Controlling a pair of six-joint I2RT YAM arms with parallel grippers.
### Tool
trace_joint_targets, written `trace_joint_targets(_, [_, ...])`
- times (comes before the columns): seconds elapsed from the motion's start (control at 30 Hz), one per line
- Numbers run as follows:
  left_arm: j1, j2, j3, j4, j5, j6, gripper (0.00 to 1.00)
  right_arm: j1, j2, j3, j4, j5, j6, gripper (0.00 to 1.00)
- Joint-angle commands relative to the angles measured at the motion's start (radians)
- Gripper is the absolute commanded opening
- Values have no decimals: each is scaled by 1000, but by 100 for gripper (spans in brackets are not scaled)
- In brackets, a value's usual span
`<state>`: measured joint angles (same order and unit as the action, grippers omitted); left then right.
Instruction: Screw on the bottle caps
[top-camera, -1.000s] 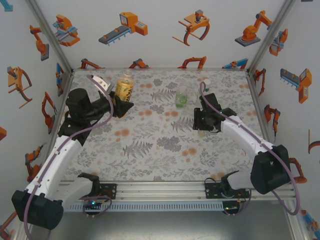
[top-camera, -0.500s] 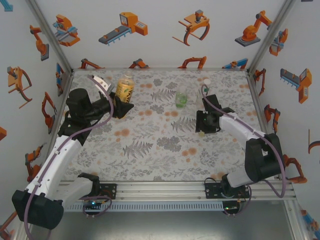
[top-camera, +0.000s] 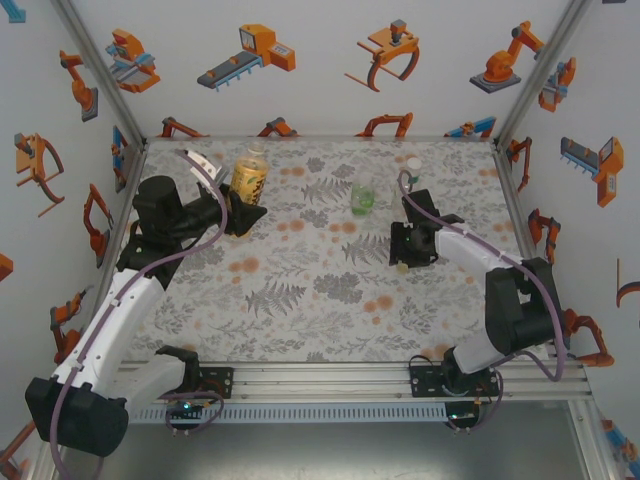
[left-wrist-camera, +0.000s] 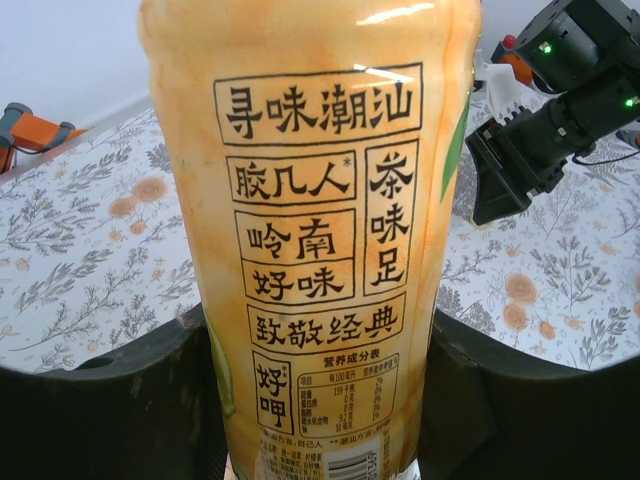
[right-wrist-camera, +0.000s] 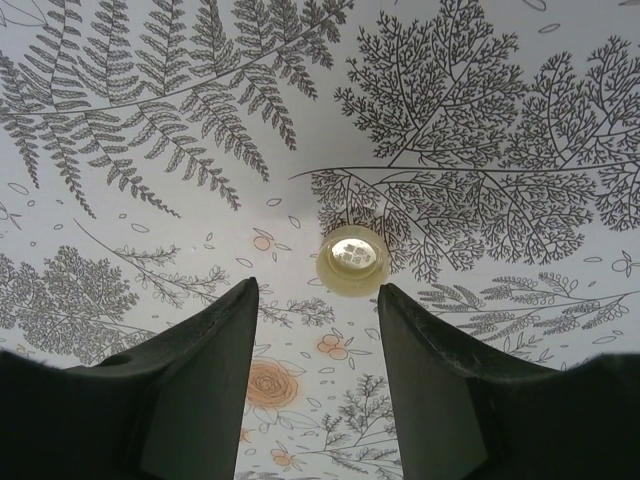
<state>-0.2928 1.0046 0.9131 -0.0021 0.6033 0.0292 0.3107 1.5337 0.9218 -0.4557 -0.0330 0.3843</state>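
From above, the amber bottle (top-camera: 249, 178) is clamped by the left gripper (top-camera: 240, 213); at that wrist, its label (left-wrist-camera: 320, 230) is flanked by fingers (left-wrist-camera: 110, 400). Under the right wrist, a cap (right-wrist-camera: 352, 260) lies before the spread right gripper (right-wrist-camera: 315, 290): pick-up is judged pending, needing descent and closure.

Upright amber bottle (top-camera: 248, 178), upright green-tinted bottle (top-camera: 362, 198), loose pale cap (right-wrist-camera: 352, 260) flat.

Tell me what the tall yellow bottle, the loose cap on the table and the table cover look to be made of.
Bottle: likely plastic wrapped in a glossy printed label; bright highlights streak its top.
Cap: pale, slightly translucent plastic, probably; its centre shows bright.
Table cover: matte printed cloth or vinyl, unclear which; no glare on it.
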Motion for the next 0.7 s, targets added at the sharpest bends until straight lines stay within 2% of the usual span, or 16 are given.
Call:
trace_joint_targets(0.0, [9,-3,1,5,26,-6,0,-7,19,3,15,7,-15,50])
trace_joint_targets(0.67, [14,7,0,9,34,-12,0,-12,54,-1,28,15,-21,52])
